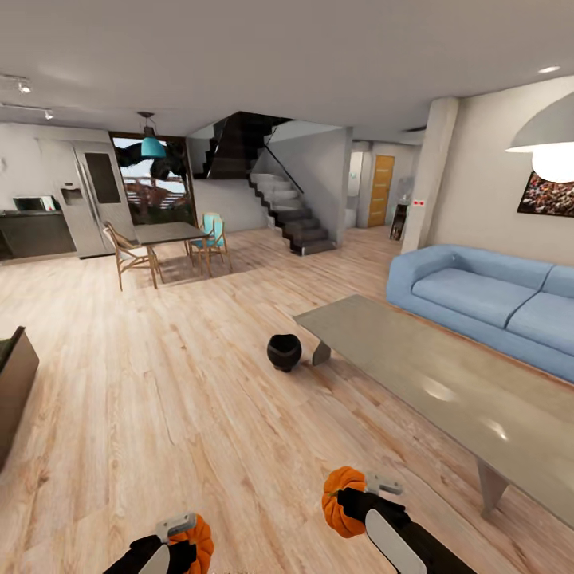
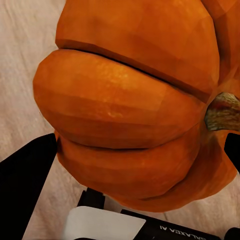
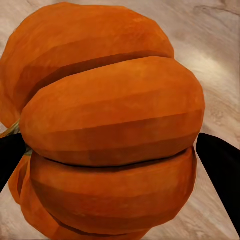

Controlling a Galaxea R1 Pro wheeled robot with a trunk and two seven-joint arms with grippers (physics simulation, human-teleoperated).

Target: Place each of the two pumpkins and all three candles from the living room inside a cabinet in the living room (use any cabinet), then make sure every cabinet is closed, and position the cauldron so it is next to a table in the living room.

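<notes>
Each of my grippers holds a small orange ribbed pumpkin above the wooden floor. My left gripper (image 1: pixel 187 540) is shut on one pumpkin (image 1: pixel 201 538) at the bottom of the head view; up close that pumpkin (image 2: pixel 130 100) sits between black fingers (image 2: pixel 25 175), its dark stem pointing sideways. My right gripper (image 1: pixel 351 502) is shut on the other pumpkin (image 1: pixel 341 501), seen large between its fingers (image 3: pixel 220 165) as pumpkin (image 3: pixel 110 125). The round black cauldron (image 1: pixel 284 351) stands on the floor touching or almost touching the near corner of the grey coffee table (image 1: pixel 446 391). The candles are out of view.
A blue sofa (image 1: pixel 486 299) lies behind the coffee table on the right. A dark brown furniture edge (image 1: pixel 14 383) shows at the left border. Farther back stand a dining table with chairs (image 1: pixel 163 239), a fridge (image 1: pixel 92 199) and a staircase (image 1: pixel 287 207). Wide bare floor lies ahead.
</notes>
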